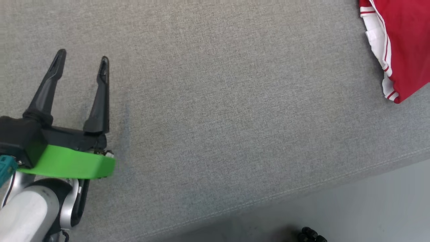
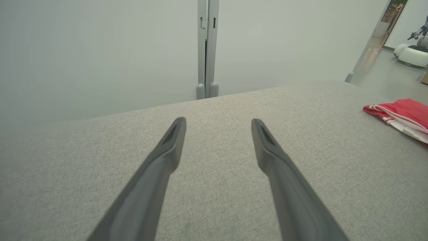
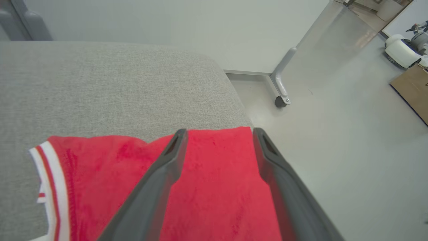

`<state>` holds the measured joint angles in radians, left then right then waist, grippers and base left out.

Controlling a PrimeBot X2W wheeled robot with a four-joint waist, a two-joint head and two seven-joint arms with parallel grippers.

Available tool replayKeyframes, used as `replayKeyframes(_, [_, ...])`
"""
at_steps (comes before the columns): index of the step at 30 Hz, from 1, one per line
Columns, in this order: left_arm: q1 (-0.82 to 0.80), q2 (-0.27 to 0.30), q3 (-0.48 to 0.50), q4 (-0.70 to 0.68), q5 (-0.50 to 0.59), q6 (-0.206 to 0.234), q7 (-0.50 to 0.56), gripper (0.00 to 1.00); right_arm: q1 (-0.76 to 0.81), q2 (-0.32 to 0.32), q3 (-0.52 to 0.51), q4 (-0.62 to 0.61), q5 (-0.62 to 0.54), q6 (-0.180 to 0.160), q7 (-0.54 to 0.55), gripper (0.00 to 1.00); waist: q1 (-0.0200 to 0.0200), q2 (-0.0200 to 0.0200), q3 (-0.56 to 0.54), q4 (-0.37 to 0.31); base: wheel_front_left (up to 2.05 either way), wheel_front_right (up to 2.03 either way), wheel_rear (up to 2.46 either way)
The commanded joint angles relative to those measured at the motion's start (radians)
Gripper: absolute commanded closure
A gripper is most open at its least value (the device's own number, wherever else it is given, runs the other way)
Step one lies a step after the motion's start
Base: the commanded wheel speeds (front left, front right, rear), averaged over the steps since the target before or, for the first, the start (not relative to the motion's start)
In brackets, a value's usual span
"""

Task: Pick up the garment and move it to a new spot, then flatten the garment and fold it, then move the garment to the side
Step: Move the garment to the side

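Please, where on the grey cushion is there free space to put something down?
The wide middle of the grey cushion is bare, from the open left tool across to the red garment and down to the front edge. It is crowded only at the right end, where the open right tool stands over the garment.

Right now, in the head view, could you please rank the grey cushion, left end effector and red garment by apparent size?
Largest: grey cushion.
Then left end effector, then red garment, the garment cropped.
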<state>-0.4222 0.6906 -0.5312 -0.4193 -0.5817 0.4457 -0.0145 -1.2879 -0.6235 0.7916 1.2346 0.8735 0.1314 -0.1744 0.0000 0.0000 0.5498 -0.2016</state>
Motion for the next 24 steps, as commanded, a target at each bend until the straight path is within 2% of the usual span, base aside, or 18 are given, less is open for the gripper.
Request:
replayKeyframes(1, [0.009, 0.003, 0.019, 0.02, -0.023, -0.011, -0.017, 0.0, 0.015, 0.007, 0.011, -0.028, -0.004, -0.001, -0.013, 0.0, 0.0, 0.0, -0.048, 0.016, 0.0, 0.0, 0.0])
replayKeyframes(8, [0.022, -0.018, 0.07, 0.12, -0.1, -0.051, -0.071, 0.0, 0.052, 0.027, 0.054, -0.131, -0.013, -0.002, -0.046, 0.0, 0.0, 0.0, -0.138, 0.054, 0.0, 0.0, 0.0])
replayKeyframes(12, [0.041, -0.05, 0.091, 0.198, -0.158, -0.08, -0.109, 0.0, 0.08, 0.051, 0.07, -0.176, -0.022, -0.002, -0.063, 0.0, 0.0, 0.0, -0.199, 0.087, 0.0, 0.0, 0.0])
replayKeyframes(19, [0.085, -0.096, 0.093, 0.336, -0.221, -0.132, -0.159, 0.0, 0.164, 0.115, 0.054, -0.24, -0.017, -0.002, -0.085, 0.0, 0.0, 0.0, -0.294, 0.14, 0.0, 0.0, 0.0])
replayKeyframes(24, [0.116, -0.12, 0.084, 0.414, -0.229, -0.147, -0.188, 0.0, 0.239, 0.165, 0.019, -0.269, -0.04, -0.002, -0.091, 0.0, 0.0, 0.0, -0.356, 0.166, 0.0, 0.0, 0.0])
